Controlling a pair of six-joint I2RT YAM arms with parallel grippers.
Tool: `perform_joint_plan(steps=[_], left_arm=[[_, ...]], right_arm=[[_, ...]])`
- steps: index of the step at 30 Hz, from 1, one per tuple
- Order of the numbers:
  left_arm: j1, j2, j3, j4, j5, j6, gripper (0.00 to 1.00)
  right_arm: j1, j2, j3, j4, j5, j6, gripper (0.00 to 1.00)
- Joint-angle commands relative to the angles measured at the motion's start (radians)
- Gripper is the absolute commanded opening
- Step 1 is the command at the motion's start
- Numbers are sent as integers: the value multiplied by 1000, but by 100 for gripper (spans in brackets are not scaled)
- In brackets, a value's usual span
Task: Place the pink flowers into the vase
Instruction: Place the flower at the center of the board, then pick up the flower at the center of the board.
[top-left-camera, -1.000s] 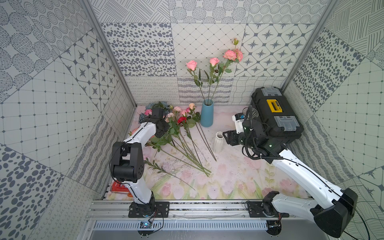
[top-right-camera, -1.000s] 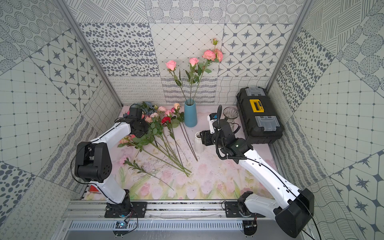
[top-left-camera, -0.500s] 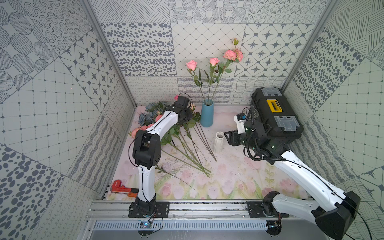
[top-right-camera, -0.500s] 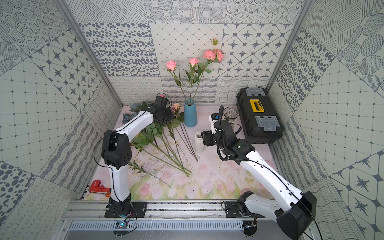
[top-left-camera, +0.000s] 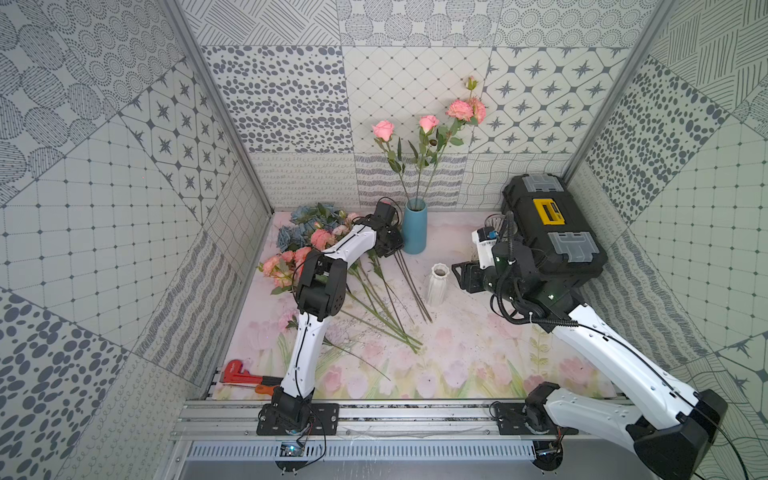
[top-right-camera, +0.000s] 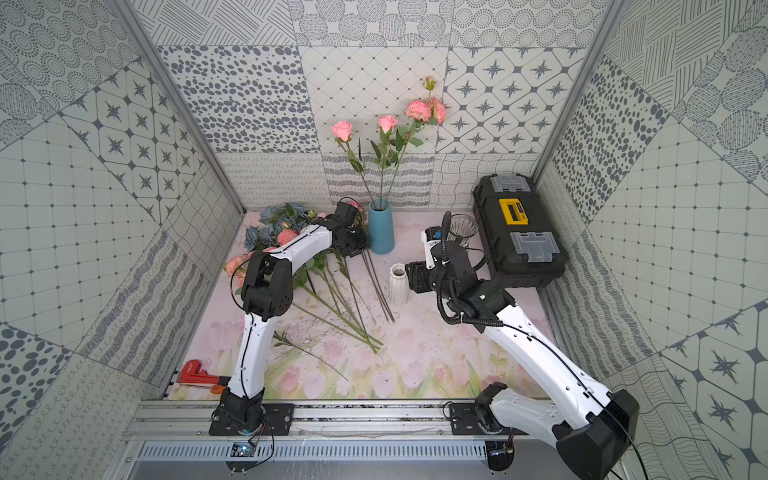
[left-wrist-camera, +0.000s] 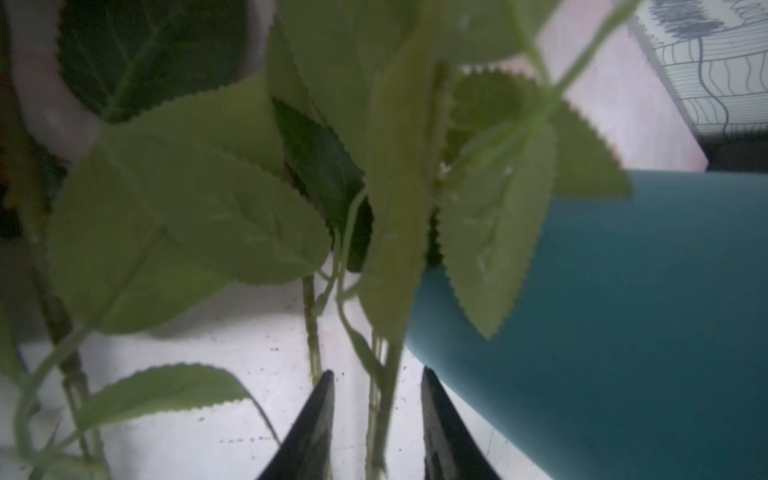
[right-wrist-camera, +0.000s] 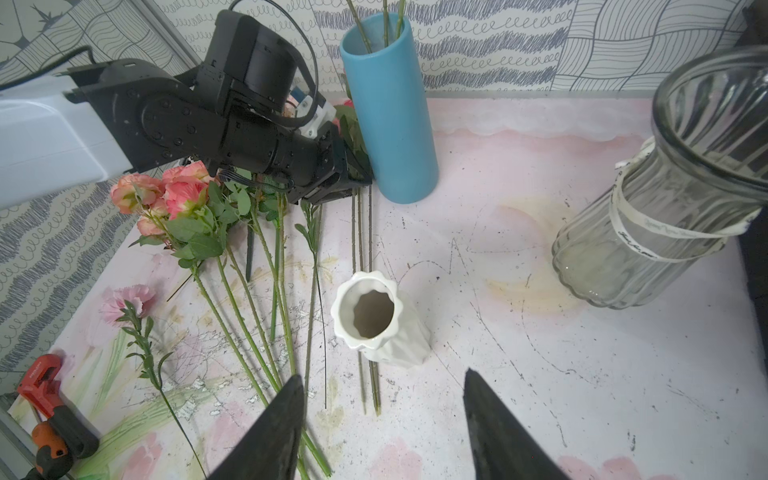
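A pink flowery table mat (top-left-camera: 457, 365) inside gray patterned walls (top-left-camera: 124, 166), with a blue vase (top-left-camera: 414, 226) at the back.
Three pink flowers (top-left-camera: 383, 129) stand in the blue vase; the others lie in a heap just beside it. Your left gripper (left-wrist-camera: 378, 372) is low by the vase, jaws apart, with one green stem (left-wrist-camera: 376, 419) between them, not pinched. Your right gripper (right-wrist-camera: 383, 374) hangs near the white vase (right-wrist-camera: 380, 320), jaws apart and empty. These flowers look light and bendy, with soft heads you could squash. I think you should grab the bare stem under the leaves, gently but snug, so it does not slip or spin.
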Motion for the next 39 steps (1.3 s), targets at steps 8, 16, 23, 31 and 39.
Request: perform_joint_plan(steps=[8, 16, 23, 31, 39], left_arm=[[15, -355, -246, -32, -192, 69, 51], [136, -694, -610, -70, -312, -79, 43], [203, -782, -790, -45, -274, -107, 38], [210, -718, -895, 66, -245, -170, 26], [210, -679, -910, 83, -239, -174, 24]], right_arm=[[-3, 10, 10, 41, -26, 9, 62], [-4, 5, -10, 62, -32, 17, 62], [-3, 21, -19, 79, -48, 16, 62], [-4, 30, -18, 79, -41, 10, 62], [-5, 35, -16, 79, -40, 12, 62]])
